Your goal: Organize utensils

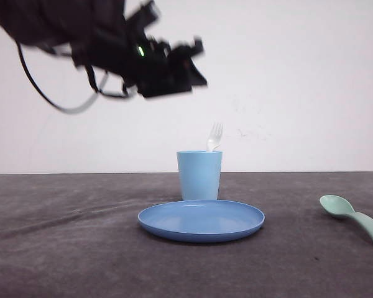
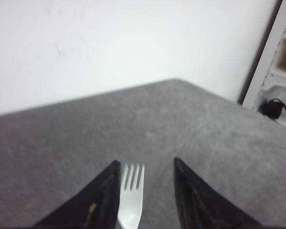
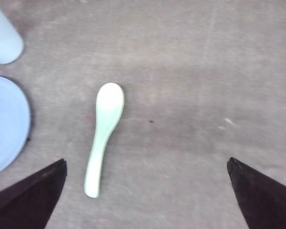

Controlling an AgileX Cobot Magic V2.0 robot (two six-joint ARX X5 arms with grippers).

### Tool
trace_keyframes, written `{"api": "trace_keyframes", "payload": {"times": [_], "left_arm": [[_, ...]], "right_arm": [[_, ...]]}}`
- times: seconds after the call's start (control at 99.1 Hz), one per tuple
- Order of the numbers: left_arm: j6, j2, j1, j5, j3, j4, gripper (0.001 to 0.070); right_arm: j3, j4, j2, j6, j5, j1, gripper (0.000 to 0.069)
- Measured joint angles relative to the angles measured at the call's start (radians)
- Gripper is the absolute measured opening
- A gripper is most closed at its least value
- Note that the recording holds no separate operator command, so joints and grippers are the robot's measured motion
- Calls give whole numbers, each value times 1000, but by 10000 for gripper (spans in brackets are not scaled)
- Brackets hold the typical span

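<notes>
Our fork [image 1: 215, 137] stands in the cup [image 1: 199, 174]; our left gripper [image 2: 145, 191] is released above it. Spoon [image 3: 103, 134] lies under our spread right gripper [image 3: 145, 191], off-centre, so 1 careless descent could miss it.

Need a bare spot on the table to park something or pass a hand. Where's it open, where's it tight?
Open: the grey table left of the blue plate, and the strip between plate and green spoon. In the right wrist view, bare cloth lies beyond the spoon, away from the plate. Tight: the middle, where the cup holding the fork stands right behind the plate.
</notes>
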Motion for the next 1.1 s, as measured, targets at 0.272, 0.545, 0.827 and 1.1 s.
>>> {"api": "trace_keyframes", "payload": {"times": [0.272, 0.545, 0.827, 1.1], "left_arm": [[0, -285, 95, -1, 0, -282, 195], [5, -555, 260, -37, 0, -674, 194], [87, -727, 444, -155, 0, -999, 194], [82, -850, 572, -156, -101, -1084, 194]], "right_arm": [[0, 69, 141, 21, 0, 73, 680], [0, 187, 336, 56, 5, 153, 680], [0, 324, 514, 82, 56, 212, 680], [0, 412, 624, 88, 55, 216, 680]]}}
